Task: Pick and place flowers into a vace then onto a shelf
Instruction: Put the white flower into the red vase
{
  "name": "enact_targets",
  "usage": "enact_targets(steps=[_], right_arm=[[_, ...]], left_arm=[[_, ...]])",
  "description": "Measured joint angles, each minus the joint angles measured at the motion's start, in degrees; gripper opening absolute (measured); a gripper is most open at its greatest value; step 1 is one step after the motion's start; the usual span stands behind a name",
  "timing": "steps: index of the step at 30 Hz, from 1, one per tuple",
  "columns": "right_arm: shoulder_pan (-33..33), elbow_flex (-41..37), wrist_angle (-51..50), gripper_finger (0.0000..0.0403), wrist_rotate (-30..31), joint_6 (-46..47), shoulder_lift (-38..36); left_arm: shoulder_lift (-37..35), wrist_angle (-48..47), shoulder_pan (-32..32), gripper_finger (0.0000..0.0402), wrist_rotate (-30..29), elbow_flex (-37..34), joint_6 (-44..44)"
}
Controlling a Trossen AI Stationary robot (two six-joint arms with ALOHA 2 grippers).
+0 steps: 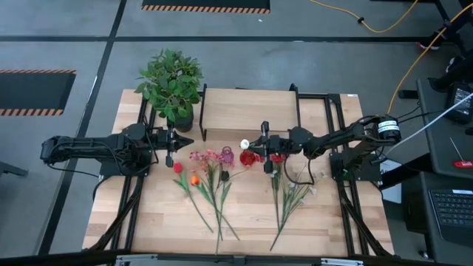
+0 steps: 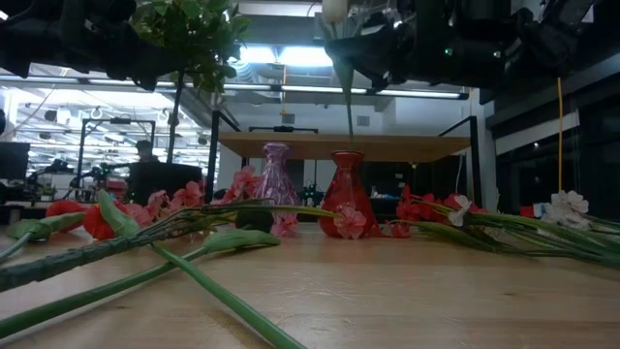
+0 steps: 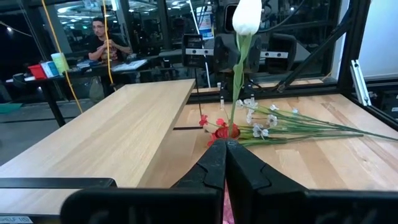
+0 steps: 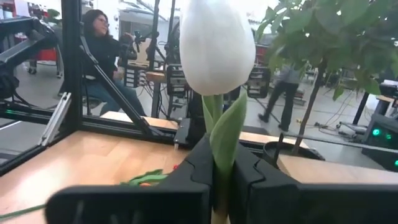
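My right gripper [image 1: 260,142] is shut on a white tulip [image 4: 217,46] and holds it upright over the red vase [image 2: 346,192], which stands on the table in front of the shelf [image 1: 247,111]. The stem runs down to the vase's mouth [image 2: 349,147]. A purple vase [image 2: 276,173] stands beside the red one. Loose flowers lie flat on the table in two bunches, one on the left [image 1: 211,181] and one on the right [image 1: 288,193]. My left gripper [image 1: 188,140] waits shut at the left, pointing level toward the vases, with nothing in it. My right gripper pinches the tulip's green stem [image 4: 219,134] just below the bloom, between its two fingers. The fingers come in level from the table's right side and lie across the stem. The tulip stands upright, and its stem hangs below the fingers into the red vase's mouth [image 3: 233,127].
A bushy green plant in a black pot [image 1: 171,80] stands at the shelf's left end. Black frame rails [image 1: 336,118] run along both table sides. People stand in the room beyond the table. Bare tabletop [image 1: 251,222] lies between the two bunches of flowers.
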Motion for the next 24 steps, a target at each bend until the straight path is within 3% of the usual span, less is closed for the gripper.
enact_targets(steps=[6,12,24], right_arm=[[0.0,0.0,-3.21,0.0022,4.15,-0.1,0.0],[-0.06,0.02,-4.44,0.0025,4.26,-0.26,-0.02],[-2.83,0.02,-10.9,0.0077,4.28,1.54,-0.04]], left_arm=[[-0.01,0.0,-0.02,0.0002,-0.15,0.0,0.02],[-0.01,0.0,-0.01,0.0002,-0.15,0.0,0.01],[-0.02,0.0,-0.02,0.0002,-0.15,0.0,0.02]])
